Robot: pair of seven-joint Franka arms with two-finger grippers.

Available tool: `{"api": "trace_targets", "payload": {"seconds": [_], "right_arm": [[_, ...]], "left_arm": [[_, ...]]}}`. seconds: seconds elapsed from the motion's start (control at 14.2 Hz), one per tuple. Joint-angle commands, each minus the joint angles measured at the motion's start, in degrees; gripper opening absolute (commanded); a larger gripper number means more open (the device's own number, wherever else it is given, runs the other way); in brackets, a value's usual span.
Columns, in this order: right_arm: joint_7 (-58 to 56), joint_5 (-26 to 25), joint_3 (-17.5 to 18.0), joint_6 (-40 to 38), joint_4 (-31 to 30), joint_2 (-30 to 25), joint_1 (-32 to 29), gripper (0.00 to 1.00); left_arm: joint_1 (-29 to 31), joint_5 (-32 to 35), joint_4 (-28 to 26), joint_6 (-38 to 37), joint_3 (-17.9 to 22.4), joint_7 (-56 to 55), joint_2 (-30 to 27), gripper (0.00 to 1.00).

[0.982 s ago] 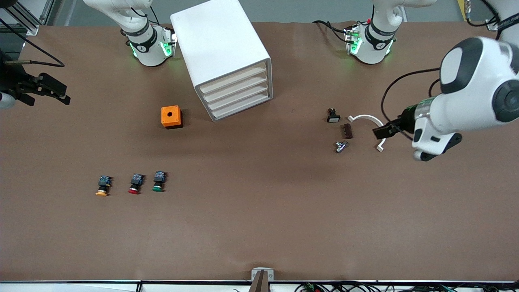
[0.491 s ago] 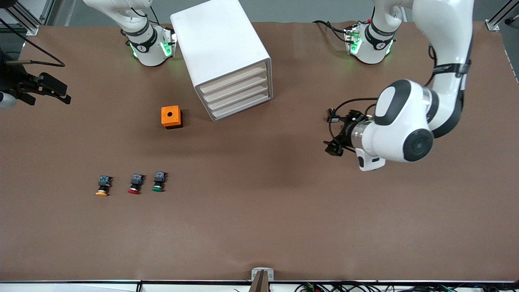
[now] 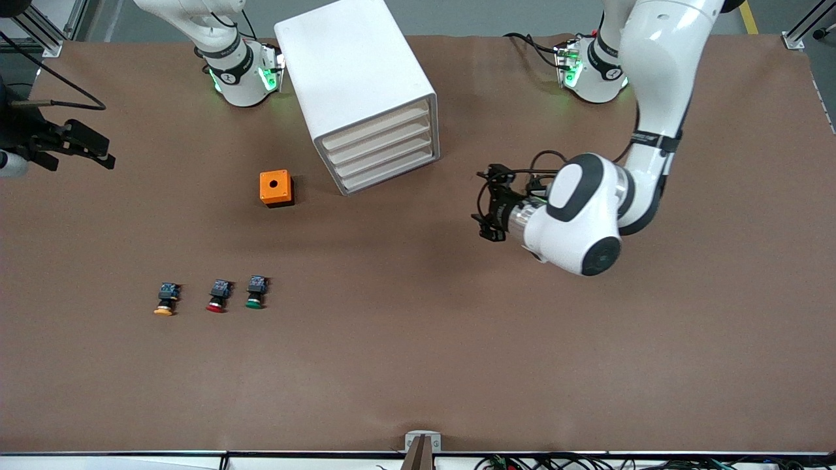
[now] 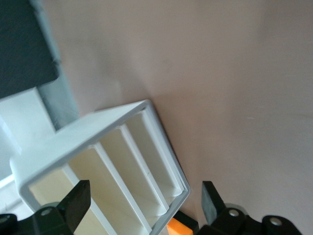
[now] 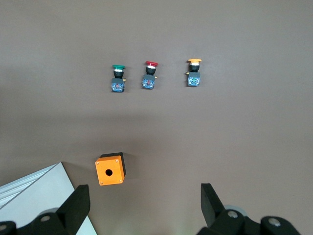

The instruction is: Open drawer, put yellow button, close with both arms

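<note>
The left gripper [image 3: 486, 203] hangs with its jaws spread and empty over bare table toward the left arm's end; the drawer [image 3: 377, 125], topmost of four in the white cabinet [image 3: 356, 72], lies shut ahead of its fingertips. The left wrist view frames the cabinet [image 4: 98, 161] front between both fingers [image 4: 78, 200]. The right gripper [image 3: 78, 145] waits released at the right arm's end. Its wrist view shows the yellow button [image 5: 194, 72] well beyond its jaws; yellow-orange cap, black body, blue block [image 3: 166, 299].
</note>
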Motion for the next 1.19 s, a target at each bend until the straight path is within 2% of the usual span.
{"api": "trace_targets", "payload": {"seconds": [0.0, 0.07, 0.14, 0.21, 0.28, 0.35, 0.42, 0.49, 0.77, 0.91, 0.98, 1.12], "right_arm": [[-3.4, 0.1, 0.3, 0.6, 1.8, 4.2, -2.6, 1.00], [-5.6, -0.5, 0.3, 0.8, 2.2, 4.3, -2.8, 1.00], [-6.2, -0.9, 0.2, 1.3, 2.3, 5.2, -3.4, 1.00], [-6.2, -1.0, 0.2, 2.9, 2.4, 8.4, -4.6, 1.00], [-6.5, -0.9, 0.2, 3.6, 2.7, 11.1, -6.2, 1.00], [-7.5, -0.9, 0.2, 4.3, 2.6, 11.5, -7.4, 1.00], [-7.8, -0.9, 0.2, 6.0, 1.7, 11.6, -7.9, 1.00], [-7.8, -1.0, 0.2, 8.3, -0.4, 11.8, -8.1, 1.00], [-4.4, -1.0, 0.2, 29.1, -16.1, 11.6, -8.3, 1.00], [-3.1, -1.0, 0.2, 39.6, -21.2, 13.9, -7.9, 1.00], [-3.1, -1.0, 0.2, 43.7, -22.3, 15.8, -7.9, 1.00], [-3.2, -1.1, 0.2, 49.4, -22.3, 20.8, -7.9, 1.00]], "left_arm": [[-2.5, -4.8, 1.5, -1.0, 0.3, -11.8, 3.3, 1.00], [-3.5, -6.5, 1.5, -1.2, 0.3, -14.0, 3.9, 1.00], [-4.9, -7.8, 1.3, -1.3, 0.3, -16.2, 4.1, 0.90], [-5.9, -8.3, 1.3, -1.4, 0.3, -19.6, 4.2, 0.84], [-7.1, -8.7, 1.3, -1.5, 0.3, -22.0, 4.4, 0.82], [-8.3, -9.9, 1.3, -1.6, 0.0, -23.3, 4.5, 0.79], [-9.2, -11.4, 1.3, -2.2, -0.5, -23.5, 4.6, 0.70], [-10.0, -12.2, 1.2, -2.5, -0.9, -23.5, 5.0, 0.65], [-12.8, -14.7, 1.1, -3.0, -1.1, -23.6, 5.4, 0.64], [-13.8, -16.4, 1.1, -3.0, -1.1, -23.9, 6.0, 0.54], [-14.0, -17.2, 1.1, -3.0, -1.1, -24.3, 6.1, 0.53], [-15.3, -17.6, 1.0, -3.0, -1.1, -24.7, 6.2, 0.45]]}}
